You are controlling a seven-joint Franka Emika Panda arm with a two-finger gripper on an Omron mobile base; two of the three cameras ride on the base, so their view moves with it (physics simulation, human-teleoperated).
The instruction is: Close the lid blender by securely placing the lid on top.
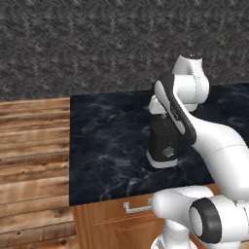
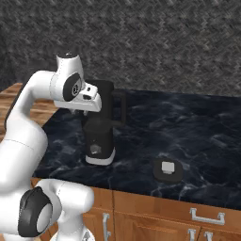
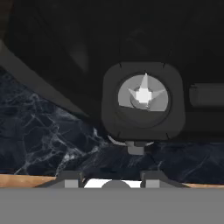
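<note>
We see the blender (image 2: 101,134) standing upright on the dark marbled table (image 2: 188,127), toward the table's left part in the right base view and a little back from its front edge, with the jar's side handle (image 2: 121,108) turned to the right in that view and the silver knob (image 2: 96,149) on its narrower base facing the front. The lid (image 2: 168,170) lies flat on the table well apart from the blender, to its right in the right base view and nearer the front edge, with a pale square piece on its top. Our arm bends over the blender, and the hand (image 2: 84,100) hangs in front of the jar's upper part, looking straight down into it: in the hand view the jar (image 3: 142,101) is open, with the pale blade hub (image 3: 143,96) at its bottom and the handle reaching to the right. The tool (image 3: 113,177) shows there as two small dark finger tips (image 3: 70,177) at the bottom, set apart from each other with nothing between them, so we read it as spread and holding nothing. In the left base view the blender's base (image 1: 164,153) shows below the forearm, which hides the jar's upper part. Wooden cabinet fronts with drawer handles (image 2: 206,217) run below the table, and a rough grey wall (image 1: 73,44) stands behind it.
</note>
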